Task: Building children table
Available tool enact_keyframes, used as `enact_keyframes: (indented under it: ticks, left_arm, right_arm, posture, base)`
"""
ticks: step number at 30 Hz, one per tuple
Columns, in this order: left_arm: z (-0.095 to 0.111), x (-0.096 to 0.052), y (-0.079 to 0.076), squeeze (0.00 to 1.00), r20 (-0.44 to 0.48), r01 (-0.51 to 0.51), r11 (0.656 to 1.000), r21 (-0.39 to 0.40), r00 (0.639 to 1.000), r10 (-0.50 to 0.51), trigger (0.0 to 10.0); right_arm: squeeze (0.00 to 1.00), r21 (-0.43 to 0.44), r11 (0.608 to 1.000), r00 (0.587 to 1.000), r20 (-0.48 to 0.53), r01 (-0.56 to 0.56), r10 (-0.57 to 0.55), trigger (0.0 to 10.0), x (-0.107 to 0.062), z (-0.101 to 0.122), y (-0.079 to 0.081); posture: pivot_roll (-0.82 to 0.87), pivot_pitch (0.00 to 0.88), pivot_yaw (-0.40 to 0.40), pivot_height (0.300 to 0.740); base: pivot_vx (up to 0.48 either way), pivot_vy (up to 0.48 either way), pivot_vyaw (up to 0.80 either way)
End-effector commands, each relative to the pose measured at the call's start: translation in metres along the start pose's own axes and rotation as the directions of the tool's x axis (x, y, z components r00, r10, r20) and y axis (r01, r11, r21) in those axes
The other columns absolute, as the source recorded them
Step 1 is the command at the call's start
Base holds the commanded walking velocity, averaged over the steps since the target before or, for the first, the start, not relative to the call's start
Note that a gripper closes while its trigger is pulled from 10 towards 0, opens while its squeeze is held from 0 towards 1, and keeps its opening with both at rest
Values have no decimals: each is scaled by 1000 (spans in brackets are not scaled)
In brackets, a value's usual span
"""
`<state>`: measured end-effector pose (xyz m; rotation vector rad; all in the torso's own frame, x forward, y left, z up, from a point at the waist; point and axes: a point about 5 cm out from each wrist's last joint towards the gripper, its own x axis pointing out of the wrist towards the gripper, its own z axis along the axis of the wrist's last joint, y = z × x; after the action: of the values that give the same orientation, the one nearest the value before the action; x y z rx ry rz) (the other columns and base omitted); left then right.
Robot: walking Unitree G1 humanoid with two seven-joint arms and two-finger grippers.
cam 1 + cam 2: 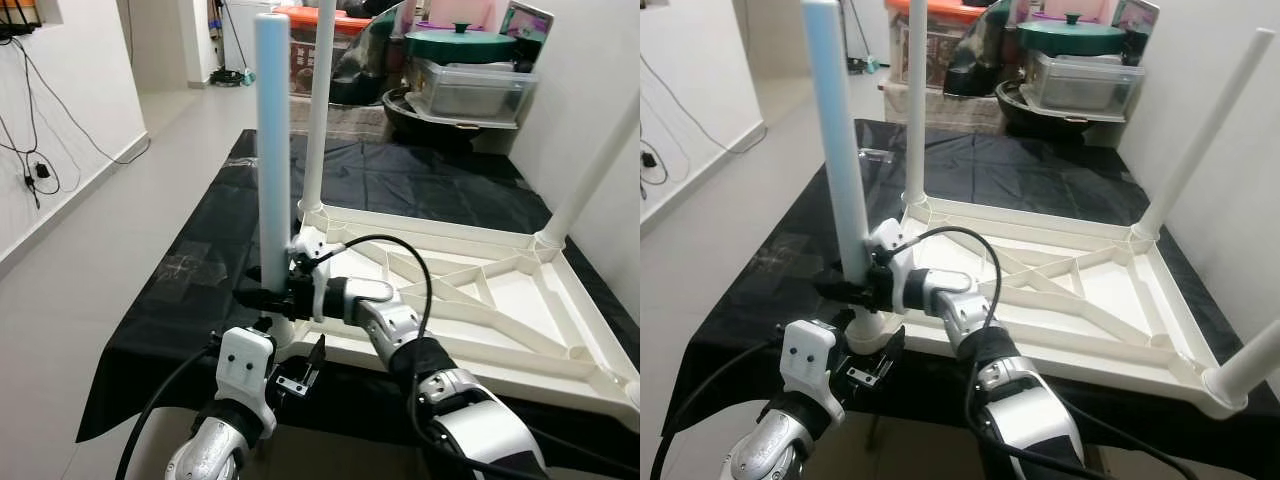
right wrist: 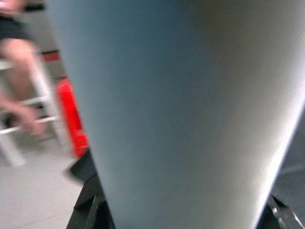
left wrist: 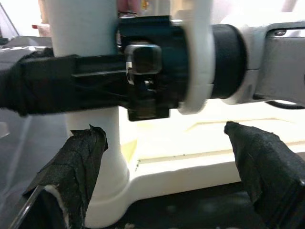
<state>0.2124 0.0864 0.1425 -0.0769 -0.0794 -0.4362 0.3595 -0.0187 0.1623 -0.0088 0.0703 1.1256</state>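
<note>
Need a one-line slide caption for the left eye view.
Right gripper clamps the upright table leg at the upturned white tabletop's near corner; left gripper waits below.

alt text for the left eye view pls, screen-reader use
The right gripper clamps a pale blue table leg standing upright in the near-left corner of an upturned white tabletop on black sheeting; the left gripper hovers open just below.
</note>
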Motion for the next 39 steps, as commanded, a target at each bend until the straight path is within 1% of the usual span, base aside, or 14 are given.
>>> enact_keyframes:
  ticks: [1, 4, 6, 14, 17, 18, 19, 27, 28, 30, 31, 34, 36, 39]
  left_arm:
    - [-2, -1, -1, 0, -12, -1, 1000, 2, 1000, 1, 10000]
    - [-2, -1, -1, 0, -12, 2, 1000, 0, 1000, -2, 10000]
    - [-4, -2, -1, 0, -13, 7, 1000, -2, 1000, -7, 10000]
    - [-8, -3, -5, 0, -20, 18, 1000, -4, 1000, -18, 10000]
    - [-9, -4, -5, 0, -22, 18, 1000, -4, 1000, -18, 10000]
    - [-9, -4, -5, 0, -22, 18, 1000, -3, 1000, -18, 10000]
    - [-9, -4, -4, 0, -23, 16, 1000, -2, 1000, -16, 10000]
    - [-10, -5, -2, 0, -25, 10, 1000, 2, 1000, -10, 10000]
    - [-10, -5, -1, 0, -25, 9, 1000, 3, 1000, -9, 10000]
    - [-10, -5, -1, 0, -25, 9, 1000, 3, 1000, -9, 10000]
    - [-10, -4, -1, 0, -22, 11, 1000, 3, 1000, -11, 10000]
    - [-10, -3, 0, 0, -21, 14, 1000, 6, 1000, -14, 10000]
    - [-10, 0, 1, 0, -17, 20, 1000, 8, 1000, -20, 10000]
    - [-10, 1, 0, 0, -15, 22, 1000, 8, 1000, -22, 10000]
  right_arm:
    - [0, 38, 946, 947, -13, 322, -322, 0, -6, -7, -19]
    - [0, 50, 859, 861, -3, 509, -509, 0, -15, -8, -30]
    - [0, 76, 560, 560, 24, 825, -828, 0, -47, -10, -50]
    - [0, 143, 309, 311, 7, 940, -950, 0, -61, -26, -19]
    - [0, 169, 368, 371, 12, 914, -928, 1608, -48, -27, -10]
    - [212, 175, 407, 410, 21, 897, -912, 10000, -43, -27, -7]
    - [1000, 169, 459, 459, 39, 872, -887, 10000, -36, -27, -2]
    - [980, 153, 550, 543, 91, 821, -835, 10000, -28, -24, 4]
    - [0, 159, 638, 626, 125, 753, -770, 10000, -27, -20, 0]
    - [0, 159, 638, 626, 125, 753, -770, 10000, -27, -20, 0]
    - [0, 128, 761, 750, 126, 637, -649, 10000, -28, -18, -7]
    - [0, 96, 866, 858, 117, 491, -500, 10000, -30, -16, -12]
    - [0, 68, 991, 991, 51, 117, -121, 10000, -37, -11, -12]
    - [0, 53, 995, 996, 11, -90, 90, 10000, -39, -6, -8]
  posture:
    - [146, 0, -107, 740]
    - [142, 0, -103, 740]
    - [131, 0, -95, 740]
    - [134, 0, -100, 740]
    - [136, 0, -104, 740]
    - [137, 0, -104, 740]
    - [139, 0, -105, 740]
    - [141, 0, -107, 740]
    - [137, 0, -101, 740]
    - [137, 0, -101, 740]
    - [135, 0, -104, 740]
    - [127, 0, -97, 740]
    - [134, 0, -96, 740]
    - [141, 0, -102, 740]
  base:
    - [0, 0, 0]
    - [0, 0, 0]
    - [0, 0, 0]
    - [0, 0, 0]
    - [0, 0, 0]
    - [0, 0, 0]
    - [0, 0, 0]
    - [0, 0, 0]
    - [0, 0, 0]
    - [0, 0, 0]
    - [0, 0, 0]
    - [0, 0, 0]
    - [0, 0, 0]
    - [0, 0, 0]
